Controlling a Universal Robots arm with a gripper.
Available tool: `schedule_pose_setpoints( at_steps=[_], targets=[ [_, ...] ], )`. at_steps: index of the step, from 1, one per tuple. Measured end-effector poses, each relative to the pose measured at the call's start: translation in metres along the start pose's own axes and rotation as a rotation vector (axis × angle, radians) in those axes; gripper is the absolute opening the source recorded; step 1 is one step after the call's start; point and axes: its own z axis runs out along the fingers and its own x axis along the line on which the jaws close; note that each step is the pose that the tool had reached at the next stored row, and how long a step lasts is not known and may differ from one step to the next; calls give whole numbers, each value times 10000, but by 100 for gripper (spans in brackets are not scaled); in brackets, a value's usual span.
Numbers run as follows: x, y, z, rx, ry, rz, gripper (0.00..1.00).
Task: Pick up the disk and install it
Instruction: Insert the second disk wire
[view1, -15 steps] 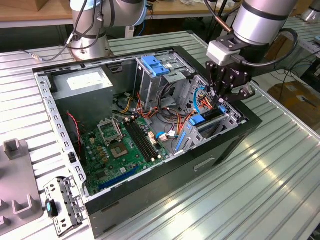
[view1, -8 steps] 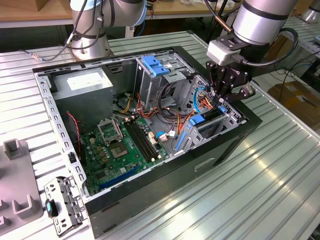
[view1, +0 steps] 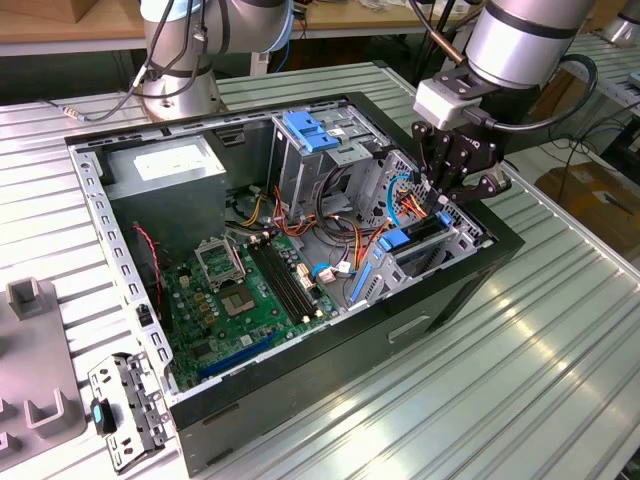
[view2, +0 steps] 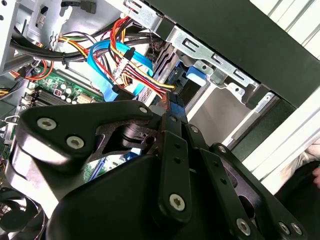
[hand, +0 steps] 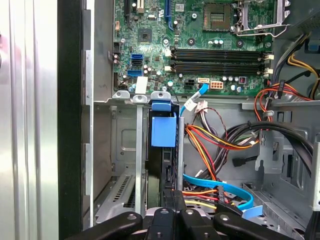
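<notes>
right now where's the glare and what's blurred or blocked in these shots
In the exterior view, glare streaks the ribbed metal table, and the arm's silver housing shines. In the first wrist view, the strip beside the case wall is washed out white, while the motherboard is crisp. In the second wrist view, the gripper body looms large and dark, blocking much of the bay, and the blue cable looks soft.

Disk (hand: 163, 131) rails glossy blue plastic (bay (hand: 125, 125) dull metal).

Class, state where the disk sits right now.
In the exterior view the disk stands edge-up in the drive cage at the case's right end, under the gripper.
</notes>
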Motion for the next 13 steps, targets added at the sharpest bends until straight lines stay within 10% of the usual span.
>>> schedule_pose_setpoints(
  at_steps=[13],
  targets=[
    [-3,160,-8,0,-4,-1,11]
  ],
)
